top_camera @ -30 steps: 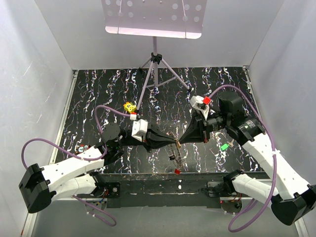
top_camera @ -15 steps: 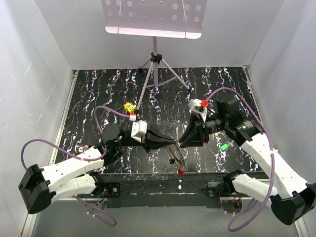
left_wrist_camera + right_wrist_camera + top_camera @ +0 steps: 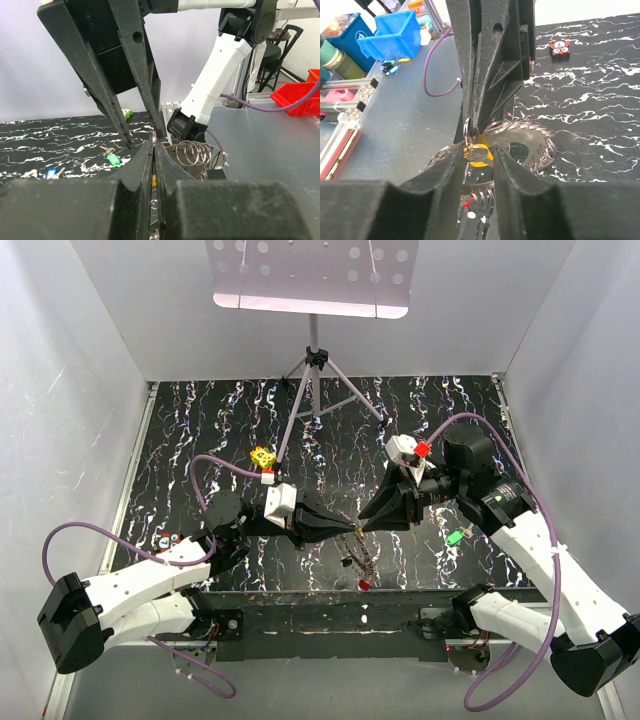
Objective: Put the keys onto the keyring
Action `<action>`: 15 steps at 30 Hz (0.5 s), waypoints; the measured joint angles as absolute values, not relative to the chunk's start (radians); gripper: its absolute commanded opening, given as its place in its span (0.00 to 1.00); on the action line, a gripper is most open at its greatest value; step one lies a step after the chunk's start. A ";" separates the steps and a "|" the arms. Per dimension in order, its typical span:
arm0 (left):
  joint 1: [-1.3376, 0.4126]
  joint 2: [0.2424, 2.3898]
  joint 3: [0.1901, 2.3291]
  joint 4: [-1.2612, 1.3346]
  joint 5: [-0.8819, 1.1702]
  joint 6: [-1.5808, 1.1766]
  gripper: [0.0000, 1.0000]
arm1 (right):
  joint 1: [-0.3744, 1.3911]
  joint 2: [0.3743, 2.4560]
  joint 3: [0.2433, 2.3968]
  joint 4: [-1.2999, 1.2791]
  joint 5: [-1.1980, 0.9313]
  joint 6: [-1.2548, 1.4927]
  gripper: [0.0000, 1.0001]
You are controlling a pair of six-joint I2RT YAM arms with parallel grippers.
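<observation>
Keyring [image 3: 357, 552] hangs high above the counter [image 3: 220, 410], close to its near edge. It dangles at 6 o'clock from the spot where the two hands meet tip to tip.

A second ago the right hand [image 3: 365, 523] had its jaws pressed together. Now they stand apart, while the arm itself has barely shifted. The bundle of rings sits almost where it was, with the red key head [image 3: 362, 585] at its bottom only slightly displaced.

The left hand [image 3: 348, 530] has not moved and is clamped tight on a wire loop of the keyring. In its wrist view the thin loop pokes up out of the closed fingertips [image 3: 140, 161], and more coils sit just at 3 o'clock of them.

In the right wrist view an orange key head [image 3: 479, 152] lies between the parted fingers [image 3: 445, 170]. I cannot tell whether the pads touch it. The ring's grey toothed fringe spreads toward 3 o'clock from there.

A green key [image 3: 455, 537] lies flat on the counter at 3 o'clock of the right hand, well apart from the keyring.
</observation>
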State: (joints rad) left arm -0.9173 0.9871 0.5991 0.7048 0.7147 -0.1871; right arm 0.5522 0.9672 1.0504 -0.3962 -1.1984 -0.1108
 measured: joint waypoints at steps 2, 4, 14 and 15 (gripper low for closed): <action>-0.917 0.987 0.599 0.710 0.715 -0.189 0.00 | 0.559 0.971 1.050 -0.382 -1.195 -0.099 0.16; -0.917 0.987 0.599 0.715 0.715 -0.192 0.00 | 0.564 0.971 1.049 -0.373 -1.194 -0.084 0.04; -0.912 0.986 0.597 0.715 0.719 -0.189 0.00 | 0.571 0.976 1.049 -0.367 -1.238 -0.055 0.01; -0.912 0.984 0.597 0.711 0.720 -0.184 0.00 | 0.571 0.977 1.049 -0.368 -1.248 -0.054 0.01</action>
State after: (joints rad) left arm -0.9119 0.9836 0.5972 0.7113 0.7200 -0.1844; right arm 0.5709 0.9771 1.0492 -0.3679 -1.2484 -0.0540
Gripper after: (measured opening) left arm 0.013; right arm 0.021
